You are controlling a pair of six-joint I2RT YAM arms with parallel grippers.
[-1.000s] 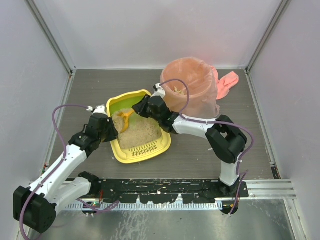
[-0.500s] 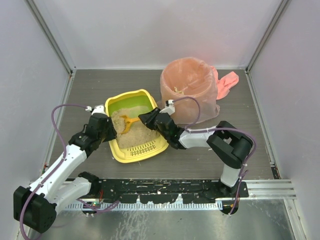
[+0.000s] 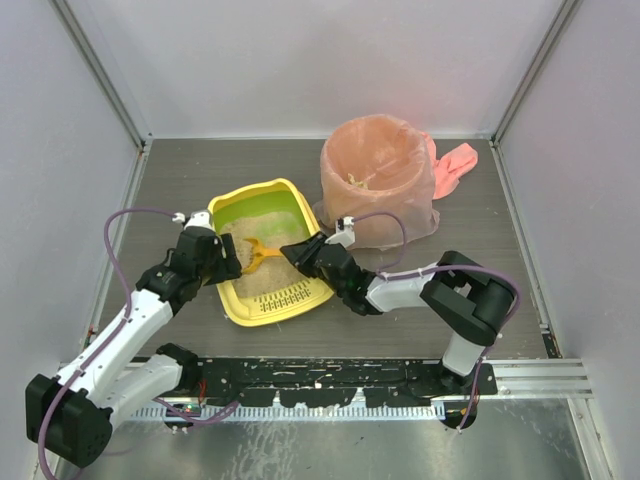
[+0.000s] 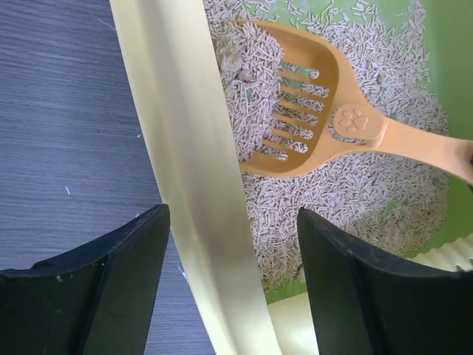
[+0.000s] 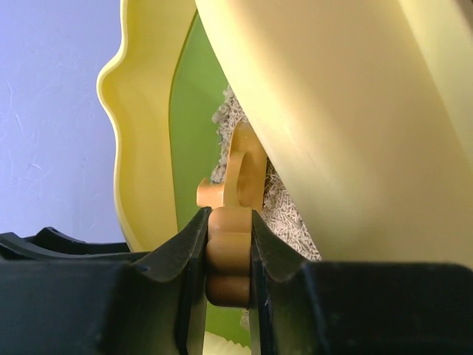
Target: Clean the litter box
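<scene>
Left pincer (image 4: 233, 222) straddles the litter box (image 4: 177, 140) rim.

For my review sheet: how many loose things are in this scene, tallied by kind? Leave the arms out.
litter box: 1
scoop: 1
bin lined with a pink bag: 1
pink cloth: 1
Total: 4

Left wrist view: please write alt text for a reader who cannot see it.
An orange slotted scoop, partly filled, rests in the beige litter of the yellow litter box. The box's rim passes between the two black fingers, which stand open.
</scene>
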